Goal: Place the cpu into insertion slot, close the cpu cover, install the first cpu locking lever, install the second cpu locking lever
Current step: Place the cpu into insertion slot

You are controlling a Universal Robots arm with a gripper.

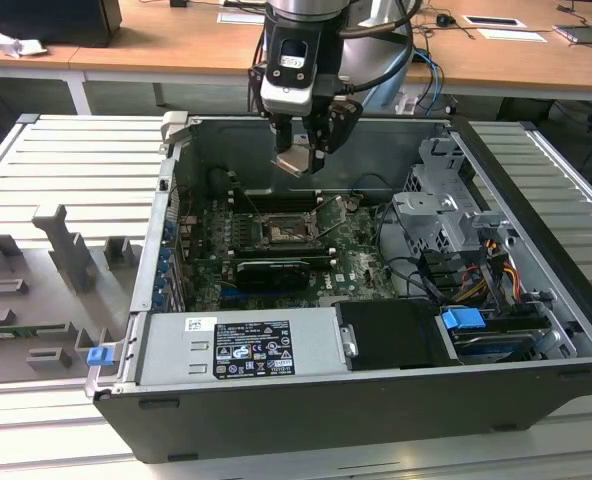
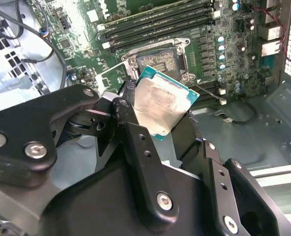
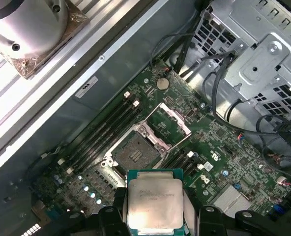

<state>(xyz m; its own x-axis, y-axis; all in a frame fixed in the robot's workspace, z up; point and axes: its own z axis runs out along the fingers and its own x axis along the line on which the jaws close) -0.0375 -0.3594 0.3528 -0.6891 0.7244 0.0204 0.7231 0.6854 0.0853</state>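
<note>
Your gripper [image 1: 301,156] was clamped on two edges of the chip [image 2: 160,105], which you held in the air over the open computer case [image 1: 276,415], well above the bare socket [image 3: 134,153] on the green board [image 3: 219,147], its cover [image 3: 173,119] tipped up beside it.

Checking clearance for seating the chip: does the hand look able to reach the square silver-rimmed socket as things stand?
Probably yes. The hand, shut on the flat silver square cpu, hangs above the open case; the silver-rimmed insertion slot lies uncovered, its thin metal cpu cover swung up beside it.
</note>
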